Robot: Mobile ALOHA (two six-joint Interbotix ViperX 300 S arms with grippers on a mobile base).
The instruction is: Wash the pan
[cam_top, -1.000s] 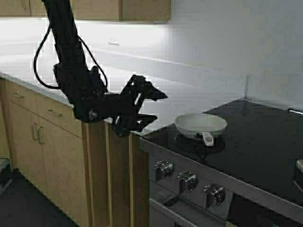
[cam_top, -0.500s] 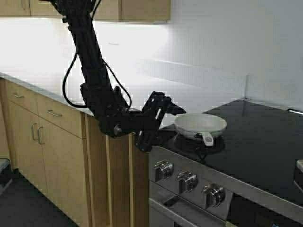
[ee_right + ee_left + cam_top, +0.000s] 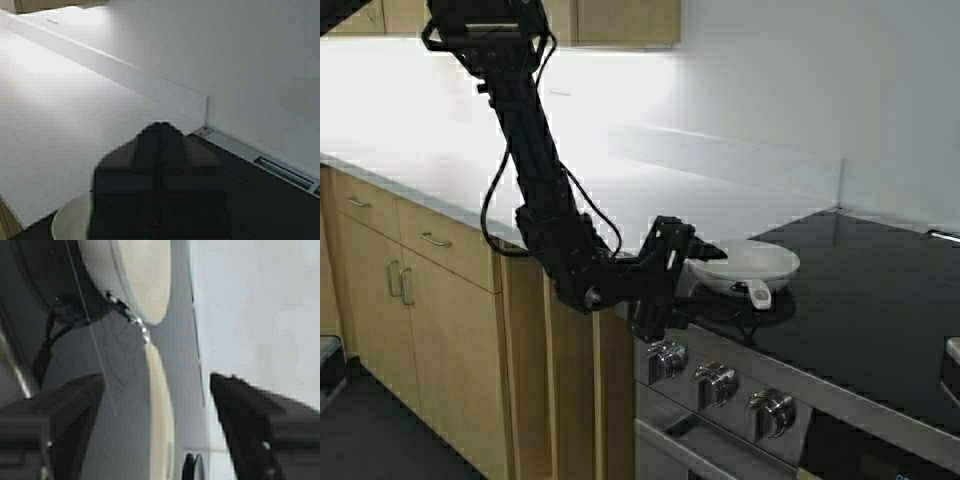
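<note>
A: Which step is running?
B: The reach, I judge. Left tool, spread and grasping nothing, is sitting at the pan's nine o'clock rim; pan is resting on the stove surface.
A: Next?
B: Probably straddling the pan's handle, then clenching. Right tool is hanging pressed together.

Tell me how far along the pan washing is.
Barely started. The pan sits on the black stovetop, not yet grasped. In hand: the left hand, open, reaches for the pan's handle. The right hand waits shut above. Left: gripping, carrying, washing; no sink in view.
</note>
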